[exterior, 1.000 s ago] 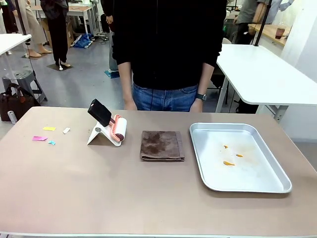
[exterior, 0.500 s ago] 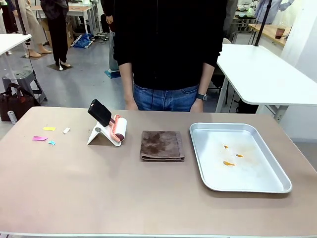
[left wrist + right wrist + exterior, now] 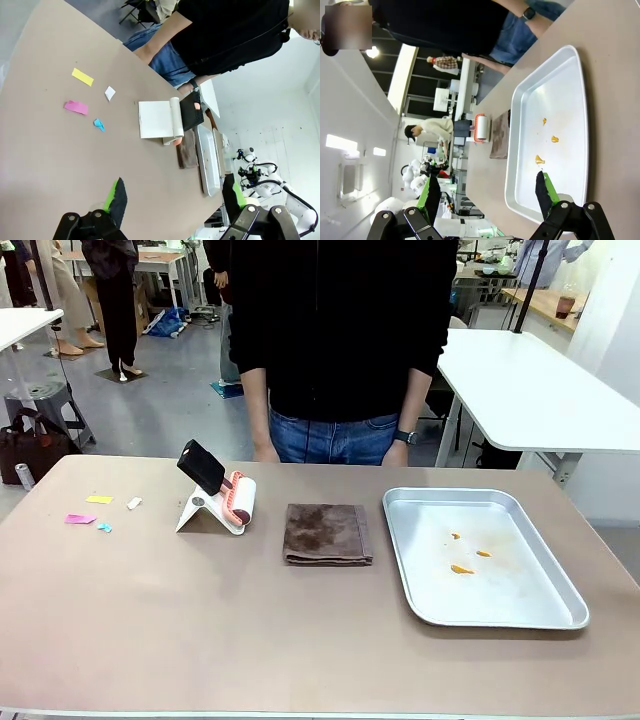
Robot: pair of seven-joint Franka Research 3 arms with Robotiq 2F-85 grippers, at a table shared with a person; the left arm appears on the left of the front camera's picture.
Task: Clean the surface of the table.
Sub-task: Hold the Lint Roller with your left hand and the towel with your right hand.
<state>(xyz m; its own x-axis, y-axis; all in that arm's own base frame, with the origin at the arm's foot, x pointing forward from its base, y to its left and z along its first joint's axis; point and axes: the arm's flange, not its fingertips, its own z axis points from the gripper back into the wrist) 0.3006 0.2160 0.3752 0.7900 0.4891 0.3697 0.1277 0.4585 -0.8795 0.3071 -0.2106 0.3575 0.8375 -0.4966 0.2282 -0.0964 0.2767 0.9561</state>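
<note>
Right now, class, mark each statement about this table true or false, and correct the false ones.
1. The cloth lies between the roller and the tray. True.
2. The tray holds a few orange crumbs. True.
3. The paper scraps lie in the tray. False: they lie on the table, towards the robot's left end.
4. The left gripper grips the cloth. False: its jaws are open and hold nothing.
5. The right gripper is open. True.
</note>
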